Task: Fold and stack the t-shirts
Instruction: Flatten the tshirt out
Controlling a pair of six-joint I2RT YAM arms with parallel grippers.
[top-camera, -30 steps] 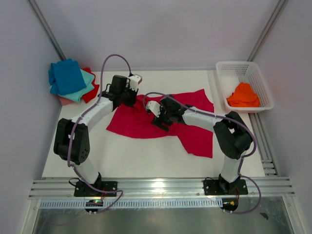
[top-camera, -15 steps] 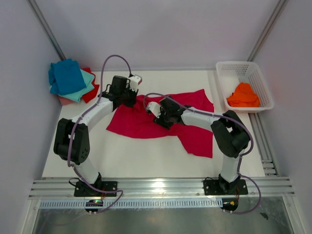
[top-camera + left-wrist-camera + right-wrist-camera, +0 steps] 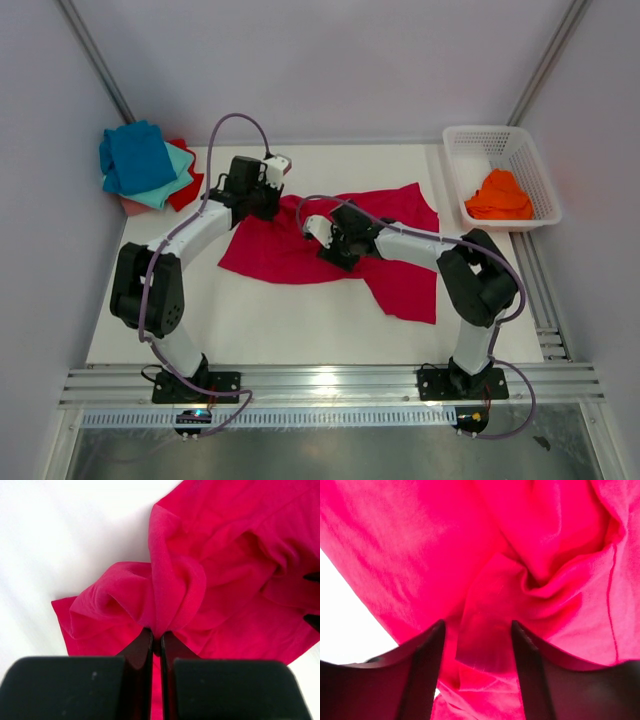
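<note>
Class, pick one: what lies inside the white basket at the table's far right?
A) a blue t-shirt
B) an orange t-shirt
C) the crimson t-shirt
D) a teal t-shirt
B: the top view shows only the orange t-shirt bunched inside the white lattice basket.

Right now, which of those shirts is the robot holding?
The big crimson t-shirt spread mid-table: the left gripper pinches a fold of it. The others sit in the corner stack or the basket.

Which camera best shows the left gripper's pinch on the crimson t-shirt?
The left wrist view: the left gripper is shut on a raised fold of the crimson t-shirt, seen close up. The top view shows where it holds the shirt's far left edge, but its body hides the pinch. The right wrist view doesn't show the pinch.
</note>
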